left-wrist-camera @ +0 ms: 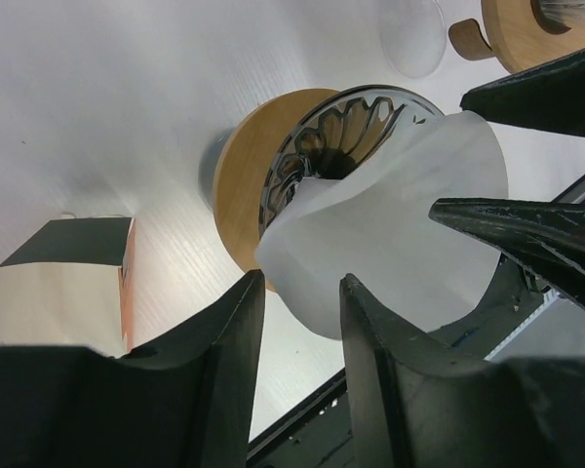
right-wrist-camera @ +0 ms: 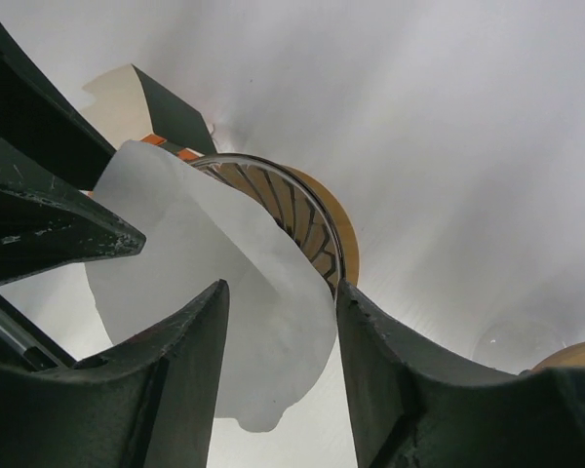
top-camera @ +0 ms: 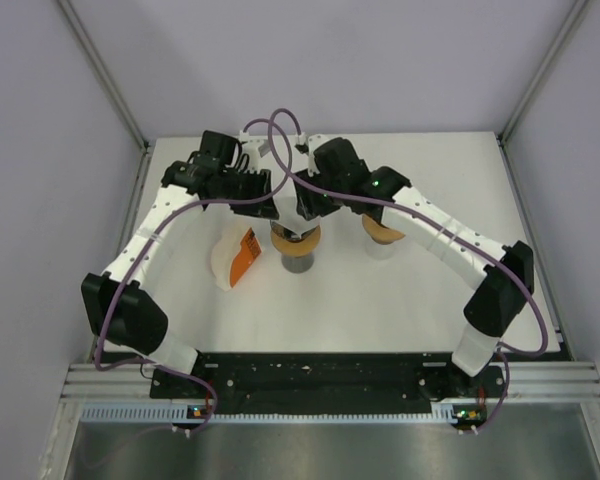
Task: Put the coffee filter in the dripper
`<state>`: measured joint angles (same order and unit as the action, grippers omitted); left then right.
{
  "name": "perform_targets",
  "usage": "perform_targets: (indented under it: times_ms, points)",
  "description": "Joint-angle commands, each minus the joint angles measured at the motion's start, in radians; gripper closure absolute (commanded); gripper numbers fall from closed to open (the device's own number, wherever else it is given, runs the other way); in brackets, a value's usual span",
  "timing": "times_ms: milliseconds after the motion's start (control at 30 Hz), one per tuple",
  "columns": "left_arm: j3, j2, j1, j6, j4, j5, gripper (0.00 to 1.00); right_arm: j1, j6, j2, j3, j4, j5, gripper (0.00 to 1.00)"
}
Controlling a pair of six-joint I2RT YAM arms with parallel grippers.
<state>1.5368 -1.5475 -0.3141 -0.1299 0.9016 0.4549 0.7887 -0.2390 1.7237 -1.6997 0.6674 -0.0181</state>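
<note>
A glass dripper with a ribbed inside and a wooden collar stands mid-table. A white paper coffee filter sits tilted in its mouth, one side sticking out over the rim. The right wrist view shows the same filter against the dripper's rim. My left gripper is open at the filter's edge, which shows between its fingers. My right gripper is open too, its fingers standing either side of the filter's lower flap without pinching it. Both grippers hang over the dripper.
A white and orange filter pack lies left of the dripper, also in the left wrist view. A second wooden-collared piece stands to the right, with a clear glass part by it. Walls enclose the table.
</note>
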Motion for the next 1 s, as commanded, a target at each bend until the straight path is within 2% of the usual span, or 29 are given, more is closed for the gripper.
perform_targets:
  times_ms: [0, 167, 267, 333, 433, 533, 567, 733, 867, 967]
  points:
    - [0.057, 0.009, 0.003, 0.021, -0.001, 0.011, 0.54, -0.006, 0.035, -0.013, -0.072, -0.015, -0.020, 0.50]
    - [0.100, 0.004, 0.006, 0.032, 0.013, 0.013, 0.42, -0.006, 0.063, -0.029, -0.104, -0.015, -0.028, 0.48]
    - [0.134, 0.010, 0.026, 0.027, 0.017, 0.025, 0.41, -0.005, 0.075, -0.044, -0.118, -0.020, -0.022, 0.51]
    - [0.141, 0.021, 0.056, 0.004, 0.002, 0.044, 0.38, 0.000, 0.076, -0.052, -0.110, -0.035, 0.013, 0.61]
    - [0.093, 0.053, 0.107, -0.063, -0.056, 0.061, 0.36, 0.010, 0.070, -0.038, -0.075, -0.063, 0.069, 0.83]
    - [0.004, 0.090, 0.122, -0.128, -0.127, 0.059, 0.29, 0.024, 0.066, 0.032, -0.107, -0.007, 0.078, 0.98]
    - [-0.019, 0.098, 0.122, -0.141, -0.144, 0.062, 0.27, 0.029, 0.064, 0.059, -0.129, 0.020, 0.075, 1.00]
    - [-0.121, 0.124, 0.124, -0.218, -0.202, 0.079, 0.26, 0.056, 0.070, 0.195, -0.264, 0.159, 0.032, 1.00]
    - [-0.217, 0.147, 0.142, -0.333, -0.282, 0.113, 0.32, 0.076, 0.092, 0.283, -0.369, 0.254, -0.006, 1.00]
    - [-0.247, 0.153, 0.158, -0.366, -0.313, 0.123, 0.36, 0.090, 0.096, 0.341, -0.426, 0.320, -0.032, 1.00]
